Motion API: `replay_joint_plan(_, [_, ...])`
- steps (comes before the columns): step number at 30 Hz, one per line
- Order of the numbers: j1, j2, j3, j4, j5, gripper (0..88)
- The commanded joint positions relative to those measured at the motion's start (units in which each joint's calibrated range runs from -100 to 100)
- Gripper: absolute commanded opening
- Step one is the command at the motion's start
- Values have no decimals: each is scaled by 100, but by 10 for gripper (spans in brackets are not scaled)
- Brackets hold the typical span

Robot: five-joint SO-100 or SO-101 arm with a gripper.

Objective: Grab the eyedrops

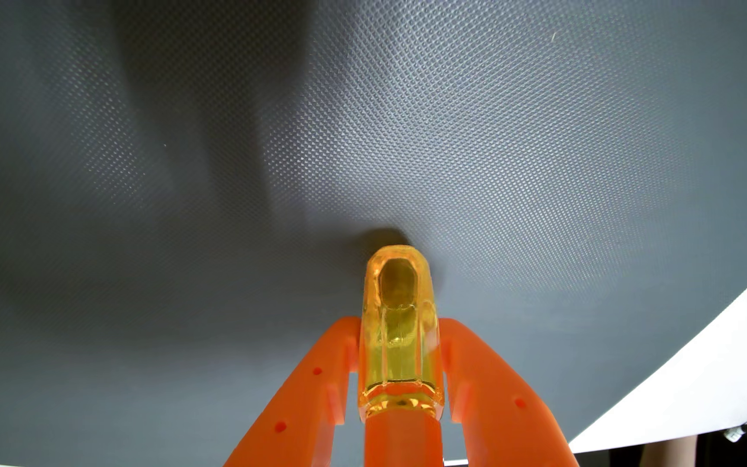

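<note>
Wrist view, left to right. Grey mat (pixel 183 134) with a fine woven dot texture covers most of the frame; broad dark shadow across it from 9 to 12 o'clock. Orange claw (pixel 401 330) comes in from 6 o'clock, two fingers angled inward. Left finger (pixel 318 386) sits against the left side of the bottle, right finger (pixel 493 386) against the right side, so the claw is closed on the eyedrops. Eyedrops bottle (pixel 401 328): translucent amber-yellow, pinched between the fingertips at about 6 o'clock from frame centre, long axis pointing to 12 o'clock, rounded far end over the mat with a small dark shadow just beyond it. Whether it touches the mat: cannot tell. White surface (pixel 699 368) beyond the mat's curved edge at 4 to 5 o'clock.
</note>
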Motion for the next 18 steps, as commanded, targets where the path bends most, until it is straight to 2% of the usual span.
replay_joint_plan(1, [-36, -83, -4, -42, -21, 91])
replay_joint_plan(5, [-36, -83, -22, -42, -21, 79])
replay_joint_plan(9, [-44, -83, -40, -50, -21, 6])
replay_joint_plan(18, [-44, -83, -103, -33, -21, 7])
